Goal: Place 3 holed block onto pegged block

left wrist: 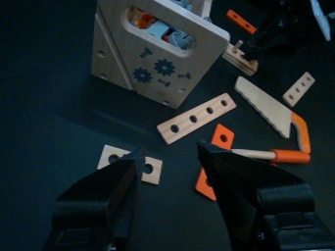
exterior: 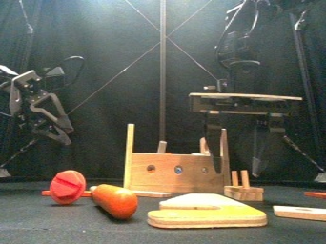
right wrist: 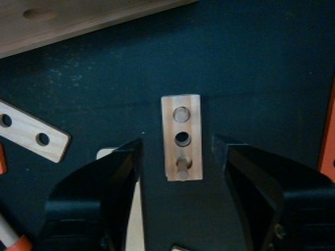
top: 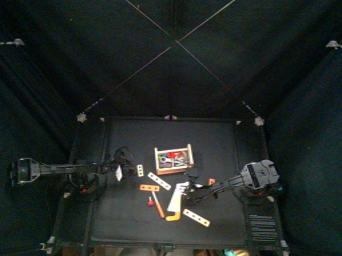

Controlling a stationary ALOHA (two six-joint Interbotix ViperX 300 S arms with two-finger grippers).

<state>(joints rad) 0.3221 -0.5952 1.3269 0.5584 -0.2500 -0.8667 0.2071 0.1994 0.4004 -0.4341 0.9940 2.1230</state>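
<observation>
A black table carries a scatter of wooden toy-tool pieces, the largest an open wooden toolbox at centre in the front view, flat-sided with gear shapes cut into one face. Lower right of it lies a pale wooden saw with an orange handle. In the middle of the right wrist view, the pegged block lies flat on the table: a short, pale wood strip with squared ends and upright dowels in two of its three holes. It looks light, rigid and smooth-faced, not fragile, and is likely best pinched across its narrow width at the long edges, leaving the dowels free. The right end effector hangs directly above it, jaws spread wide on either side and holding nothing. The small pegged block, with short upright dowels, sits at lower right in the front view, beside the toolbox. The left end effector rests at the left side, jaws apart and empty, above small orange and wooden squares.
</observation>
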